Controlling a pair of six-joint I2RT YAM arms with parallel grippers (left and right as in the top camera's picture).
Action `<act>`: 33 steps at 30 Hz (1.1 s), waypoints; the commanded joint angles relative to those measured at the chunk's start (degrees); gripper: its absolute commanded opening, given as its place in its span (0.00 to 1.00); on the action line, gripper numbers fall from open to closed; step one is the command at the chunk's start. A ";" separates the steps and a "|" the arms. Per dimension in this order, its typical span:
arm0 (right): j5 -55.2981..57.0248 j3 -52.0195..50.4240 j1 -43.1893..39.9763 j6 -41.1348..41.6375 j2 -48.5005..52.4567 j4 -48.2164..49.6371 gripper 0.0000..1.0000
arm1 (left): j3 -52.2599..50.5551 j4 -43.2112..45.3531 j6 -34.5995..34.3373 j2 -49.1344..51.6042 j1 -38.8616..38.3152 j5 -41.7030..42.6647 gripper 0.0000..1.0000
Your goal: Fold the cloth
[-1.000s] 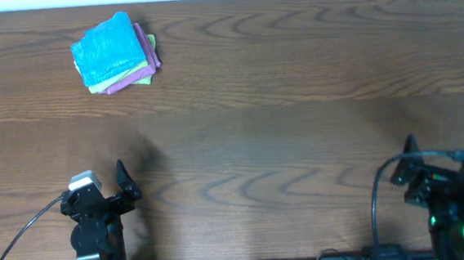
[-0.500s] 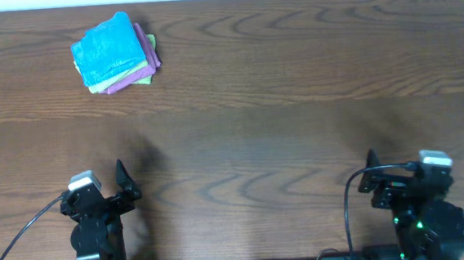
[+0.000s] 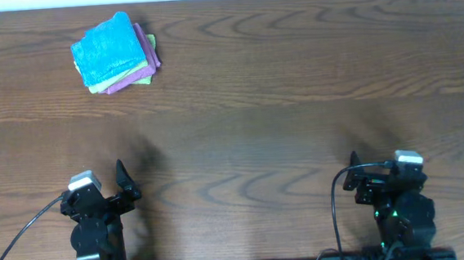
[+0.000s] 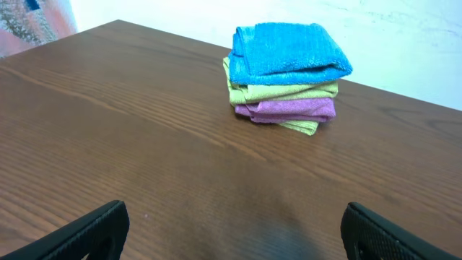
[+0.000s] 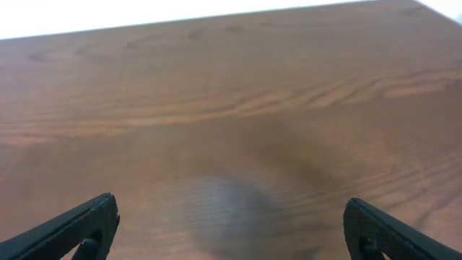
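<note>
The bright blue cloth (image 3: 108,48) lies folded on top of a small stack at the far left of the table. It also shows in the left wrist view (image 4: 289,49), above a lime-green cloth (image 4: 285,92) and a pink-purple cloth (image 4: 294,109). My left gripper (image 4: 231,235) is open and empty at the near left edge, far from the stack. My right gripper (image 5: 231,231) is open and empty over bare wood at the near right.
The wooden table (image 3: 294,85) runs to a white wall at the back. The left arm's base (image 3: 96,230) and the right arm's base (image 3: 397,208) sit at the near edge, each with a trailing cable.
The right arm has swung left from the table's right edge to a spot at the near right. The left arm and the cloth stack have not moved.
</note>
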 commanded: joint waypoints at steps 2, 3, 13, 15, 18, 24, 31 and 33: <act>-0.39 -2.78 -0.13 1.07 -0.68 0.52 0.99 | -1.51 -0.35 -0.02 -0.37 -0.15 -0.81 0.95; -0.42 -3.61 -0.13 1.07 -0.68 0.90 0.99 | -1.51 -0.35 -0.02 -0.37 -0.15 -0.81 0.95; 0.85 -3.67 -0.15 1.03 -1.09 1.66 0.99 | -1.51 -0.35 -0.02 -0.37 -0.15 -0.81 0.95; 0.85 -3.67 -0.15 1.03 -1.09 1.66 0.99 | -1.51 -0.35 -0.02 -0.37 -0.15 -0.81 0.95; 0.85 -3.67 -0.15 1.03 -1.09 1.66 0.99 | -1.51 -0.35 -0.02 -0.37 -0.15 -0.81 0.95; 0.85 -3.67 -0.15 1.03 -2.34 1.64 0.99 | -1.51 -0.35 -0.02 -0.37 -0.15 -0.81 0.95; 0.85 -3.67 -0.15 1.03 -2.82 1.64 0.99 | -1.51 -0.35 -0.02 -0.37 -0.15 -0.81 0.95; 0.85 -3.67 -0.15 1.03 -2.82 1.64 0.99 | -1.51 -0.35 -0.04 -0.37 -0.15 -0.81 0.95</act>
